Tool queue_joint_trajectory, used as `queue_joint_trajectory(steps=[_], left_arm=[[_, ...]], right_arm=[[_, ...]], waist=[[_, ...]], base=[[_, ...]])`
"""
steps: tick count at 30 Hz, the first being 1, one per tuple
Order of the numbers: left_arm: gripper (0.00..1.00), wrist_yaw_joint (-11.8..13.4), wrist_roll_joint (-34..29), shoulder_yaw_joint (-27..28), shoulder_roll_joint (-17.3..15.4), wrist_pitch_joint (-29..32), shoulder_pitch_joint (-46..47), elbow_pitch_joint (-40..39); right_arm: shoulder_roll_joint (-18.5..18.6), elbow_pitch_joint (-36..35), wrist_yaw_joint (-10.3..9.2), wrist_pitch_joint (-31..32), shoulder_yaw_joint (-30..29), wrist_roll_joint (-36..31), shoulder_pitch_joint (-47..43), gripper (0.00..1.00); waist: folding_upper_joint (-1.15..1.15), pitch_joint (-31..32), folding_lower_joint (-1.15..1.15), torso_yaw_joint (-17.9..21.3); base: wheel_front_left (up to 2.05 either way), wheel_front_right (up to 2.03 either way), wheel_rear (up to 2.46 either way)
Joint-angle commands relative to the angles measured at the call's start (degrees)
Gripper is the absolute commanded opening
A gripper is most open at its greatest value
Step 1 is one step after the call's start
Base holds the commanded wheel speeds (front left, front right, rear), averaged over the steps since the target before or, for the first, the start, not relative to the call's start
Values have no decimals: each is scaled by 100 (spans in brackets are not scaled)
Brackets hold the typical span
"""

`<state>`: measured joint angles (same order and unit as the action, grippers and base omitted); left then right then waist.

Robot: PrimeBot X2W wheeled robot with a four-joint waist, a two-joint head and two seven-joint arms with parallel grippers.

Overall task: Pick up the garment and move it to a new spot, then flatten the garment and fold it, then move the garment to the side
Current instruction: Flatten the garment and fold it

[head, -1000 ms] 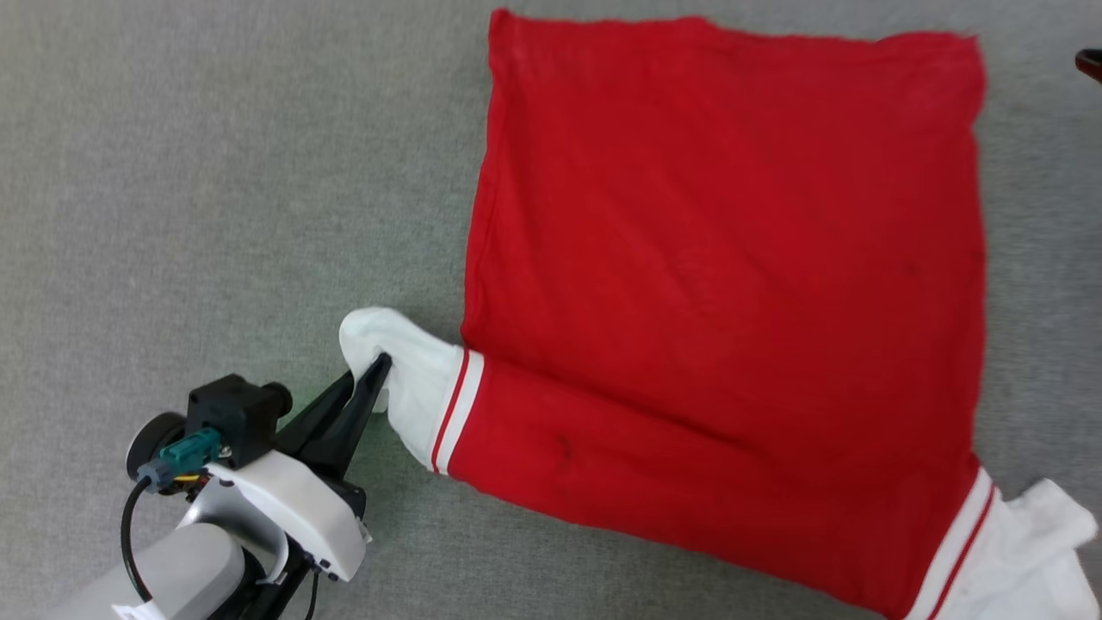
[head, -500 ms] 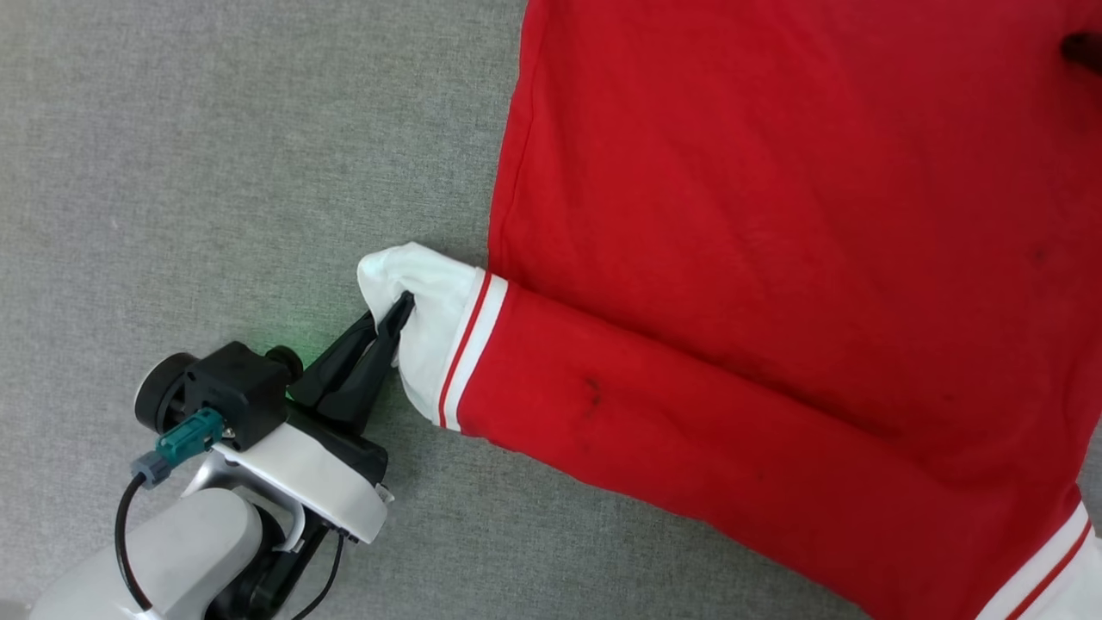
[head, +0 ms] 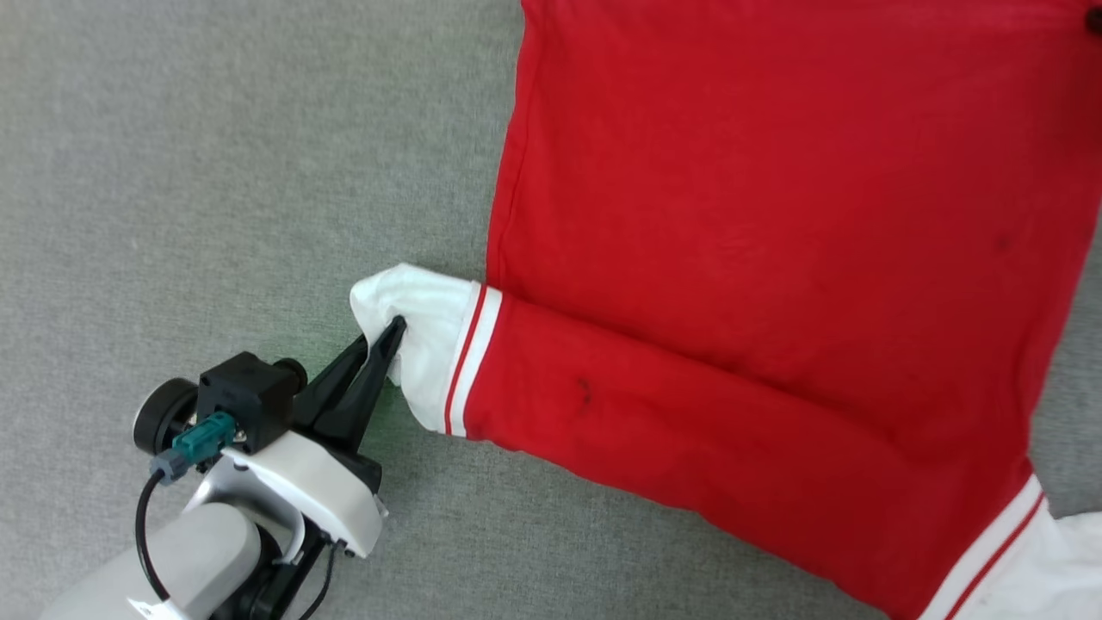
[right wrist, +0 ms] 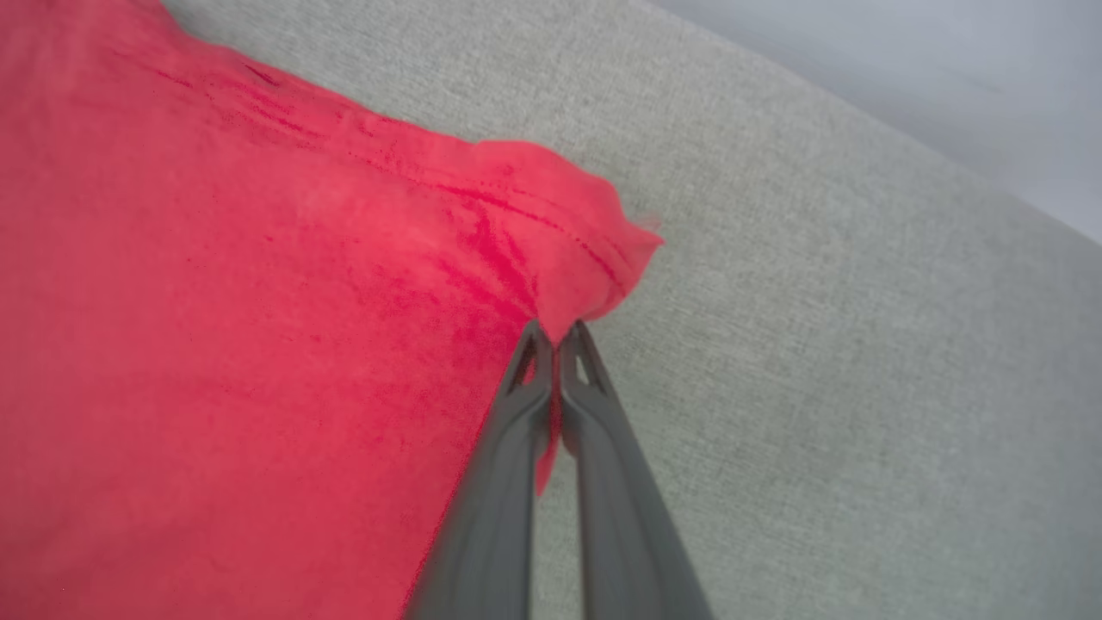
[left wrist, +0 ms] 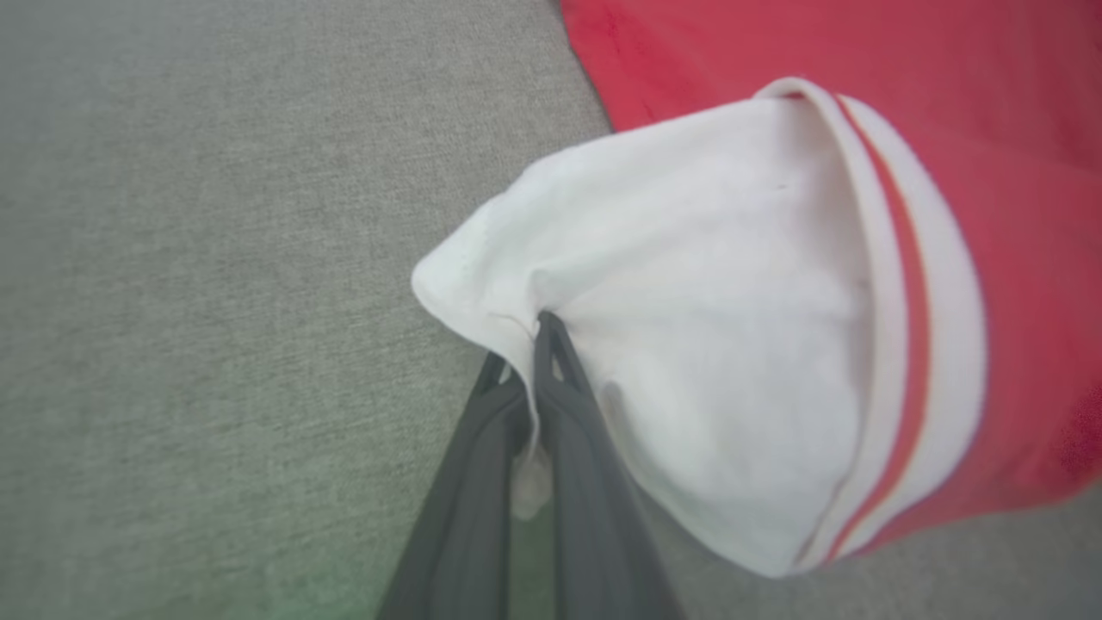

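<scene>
The left jaws are closed on the edge of a white sleeve [left wrist: 689,344]; in the left wrist view a tuck of white cloth sits pinched between the two dark fingers [left wrist: 594,491], and the sleeve bunches to a point above them. The right jaws are closed too, gripping a red corner [right wrist: 594,232] of the hem, with a sliver of red caught between their fingers [right wrist: 499,499] and small wrinkles fanning out from the bite.

Past the left grip the striped trim [head: 465,357] joins the sleeve to the shirt [head: 758,215], which lies spread on the grey tabletop [head: 215,172], plain side up, with no lettering showing. A fold line runs slantwise across it from the held sleeve toward the other sleeve [head: 1063,573] at the lower right of the head view. The held corner lies near the tabletop's far edge.

With both grips set on opposite ends of a shirt that already lies nearly flat, this reads as the flattening and folding step, probably the start of a pull or a fold, though I cannot tell which.

The next move calls for the right jaws to let go soon while the left keep hold of the sleeve. The cloth is thin and both bites are small, so a hard or lopsided tug could slip a grip or drag the whole shirt askew
</scene>
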<state>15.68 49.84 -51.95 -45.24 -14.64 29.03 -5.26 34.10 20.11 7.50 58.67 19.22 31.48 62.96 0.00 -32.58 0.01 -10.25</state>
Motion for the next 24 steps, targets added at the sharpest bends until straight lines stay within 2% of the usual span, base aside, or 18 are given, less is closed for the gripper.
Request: queue_joint_trajectory(steps=[1,4,7,11,14,19,24], left_arm=[[0,27,38,-3,2,-6,-81,17],[0,65,128,-21,-13,-7,-260,69],[0,118,238,-21,-43,-13,-476,106],[0,184,350,-26,-96,-18,-779,144],[0,218,418,-20,-139,-28,-969,163],[0,276,468,-8,-231,-37,-1231,134],[0,317,504,12,-315,-43,-1397,95]], right_arm=[[122,-90,-2,-118,79,80,-115,0],[414,-384,-2,-371,312,388,-445,0],[863,-789,-2,-495,649,636,-1019,0],[1398,-1348,-2,-752,659,1060,-1887,0],[1733,-1672,-2,-985,444,1260,-2639,0],[2033,-1962,-2,-1290,-144,1496,-4056,0],[1992,-2103,-2,-1469,-848,1593,-5438,0]], waist=[[0,325,-1,112],[0,683,-1,216],[0,1022,-1,352],[0,1370,-1,509],[0,1591,-1,612],[0,1869,-1,746],[0,2022,-1,834]], base=[[0,0,0],[0,0,0],[0,0,0],[0,0,0],[0,0,0],[0,0,0],[0,0,0]])
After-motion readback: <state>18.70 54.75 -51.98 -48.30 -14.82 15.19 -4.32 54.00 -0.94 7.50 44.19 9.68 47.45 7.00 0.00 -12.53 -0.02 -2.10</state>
